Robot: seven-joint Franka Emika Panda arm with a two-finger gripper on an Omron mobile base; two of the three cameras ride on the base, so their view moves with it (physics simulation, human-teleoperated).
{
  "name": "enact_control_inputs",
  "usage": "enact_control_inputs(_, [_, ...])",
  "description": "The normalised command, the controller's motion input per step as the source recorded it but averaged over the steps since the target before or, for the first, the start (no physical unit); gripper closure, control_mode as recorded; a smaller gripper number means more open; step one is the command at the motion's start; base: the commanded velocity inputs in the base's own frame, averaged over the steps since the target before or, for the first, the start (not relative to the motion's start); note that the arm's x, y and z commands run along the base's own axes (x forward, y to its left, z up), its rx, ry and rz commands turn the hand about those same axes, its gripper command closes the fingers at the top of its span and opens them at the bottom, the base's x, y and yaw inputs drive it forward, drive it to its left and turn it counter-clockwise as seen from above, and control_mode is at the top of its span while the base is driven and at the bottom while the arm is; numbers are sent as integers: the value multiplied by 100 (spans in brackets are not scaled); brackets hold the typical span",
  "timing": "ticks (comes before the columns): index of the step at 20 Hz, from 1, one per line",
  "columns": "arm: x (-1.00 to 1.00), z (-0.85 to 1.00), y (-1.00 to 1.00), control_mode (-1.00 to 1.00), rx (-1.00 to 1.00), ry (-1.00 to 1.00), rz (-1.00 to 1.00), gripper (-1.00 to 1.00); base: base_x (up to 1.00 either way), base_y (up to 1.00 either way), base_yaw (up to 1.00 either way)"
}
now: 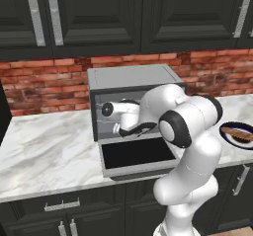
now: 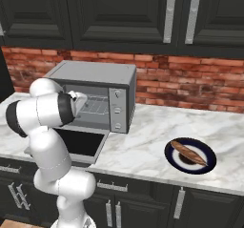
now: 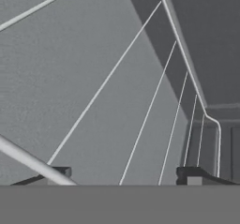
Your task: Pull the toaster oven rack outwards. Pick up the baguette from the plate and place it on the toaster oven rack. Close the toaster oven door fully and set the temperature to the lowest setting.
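With the door dropped flat, the arm reaches into the oven, its gripper spread wide just over the rack, seemingly not yet touching it, while the baguette lies on the plate, well to the right.

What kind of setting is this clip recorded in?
A rendered home kitchen, by the look of it: a toaster oven with its door down on a marble counter, a red brick backsplash, and dark cabinets above and below.
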Motion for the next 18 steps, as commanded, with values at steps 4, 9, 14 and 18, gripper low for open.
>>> enact_control_inputs(4, [19, -29, 0, -100, 0, 0, 4, 100, 0, 0, 0])
enact_control_inputs(9, [-4, -19, 0, -100, 0, 4, 1, 100, 0, 0, 0])
enact_control_inputs(14, [-46, -14, 0, -100, 3, 14, 0, 100, 0, 0, 0])
enact_control_inputs(18, [-93, -11, 0, -100, 7, 15, 0, 100, 0, 0, 0])
